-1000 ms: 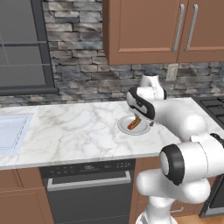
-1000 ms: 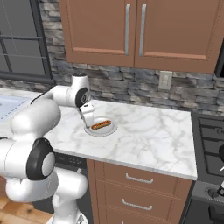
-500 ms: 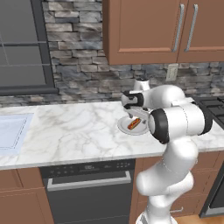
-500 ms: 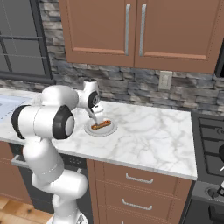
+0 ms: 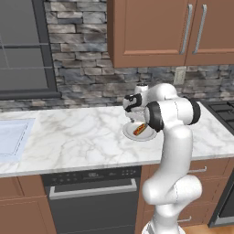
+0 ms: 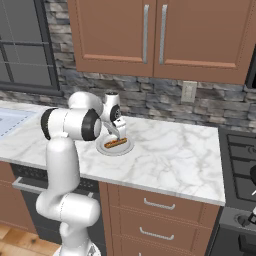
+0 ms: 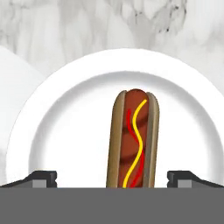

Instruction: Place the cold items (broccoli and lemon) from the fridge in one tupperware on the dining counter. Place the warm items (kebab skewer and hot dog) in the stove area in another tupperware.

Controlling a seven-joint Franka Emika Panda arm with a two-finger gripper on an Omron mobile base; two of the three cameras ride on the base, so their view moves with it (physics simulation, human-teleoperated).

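White round ceramic plate (image 7: 65, 131) lay directly beneath the hand (image 7: 112, 177) on the grey-veined white marble desk (image 5: 77, 137), carrying the brown-bunned hot dog with wavy red and yellow sauce lines (image 7: 133, 140). Hung just above the plate, pointed down at it, with the two dark fingertips (image 7: 41, 177) spread wide, one to each side of the hot dog and clear of it, gripping nothing. Hot dog ran lengthwise between the fingertips in the hand view, its near end level with them and its far end reaching toward the plate's far rim.

From the left base view, hand (image 5: 133, 119) seen over the far side of the plate (image 5: 130, 132), hot dog (image 5: 139, 130) lying slantwise just below it, partly behind the white arm. From the right base view, hand (image 6: 119, 134) stood right above the hot dog (image 6: 115, 143) on the plate (image 6: 127, 148).

Behind the hand, grey stacked-stone wall (image 6: 160, 100) with brown wooden cabinets (image 6: 165, 35) above. Far off to the hand's left side in the left base view, pale sink basin (image 5: 11, 137) set in the desk. Below the desk edge, dark dishwasher front (image 5: 91, 196).
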